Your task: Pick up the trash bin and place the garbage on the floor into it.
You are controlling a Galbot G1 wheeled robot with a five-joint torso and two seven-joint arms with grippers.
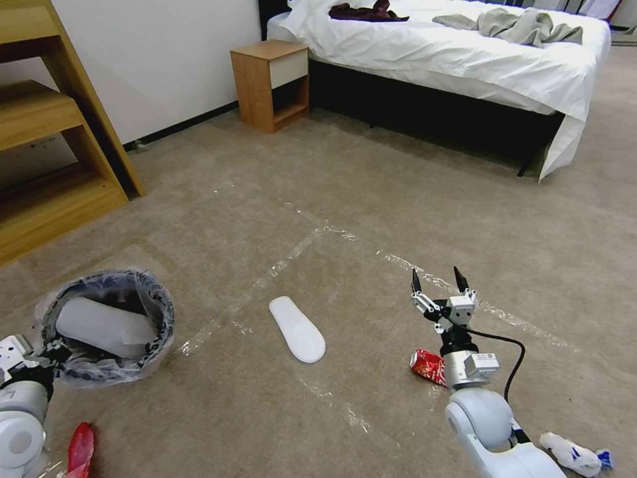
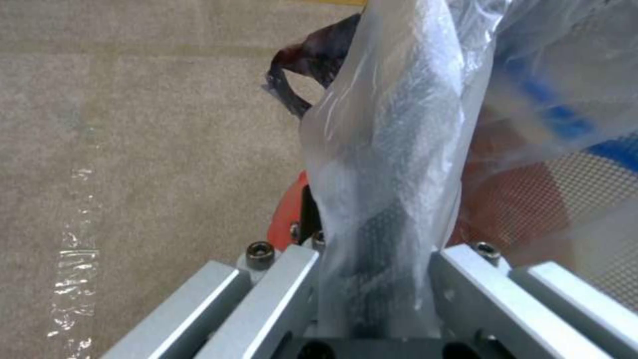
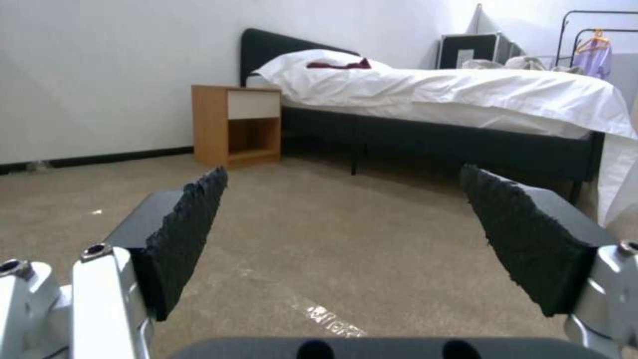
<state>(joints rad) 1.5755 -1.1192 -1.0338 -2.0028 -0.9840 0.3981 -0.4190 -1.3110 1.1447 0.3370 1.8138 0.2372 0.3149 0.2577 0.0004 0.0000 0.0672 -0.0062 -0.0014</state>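
Note:
The trash bin (image 1: 109, 325), lined with a clear blue-printed bag, hangs at the lower left with a white slipper (image 1: 99, 326) lying inside it. My left gripper (image 1: 48, 355) is shut on its near rim; the left wrist view shows the bag liner (image 2: 392, 149) bunched between the jaws and the mesh wall (image 2: 532, 199) beside it, with something red showing through. On the floor lie another white slipper (image 1: 296, 328), a red can (image 1: 428, 366), a red wrapper (image 1: 79, 451) and a white tissue (image 1: 576, 455). My right gripper (image 1: 438, 282) is open and holds nothing, raised just beyond the can, pads (image 3: 179, 234) spread wide.
A wooden shelf unit (image 1: 46, 153) stands at the left, a nightstand (image 1: 271, 83) and a bed (image 1: 451, 60) at the back. Shiny tape strips (image 1: 292, 255) cross the carpet. A black cable (image 1: 514, 358) loops off my right wrist.

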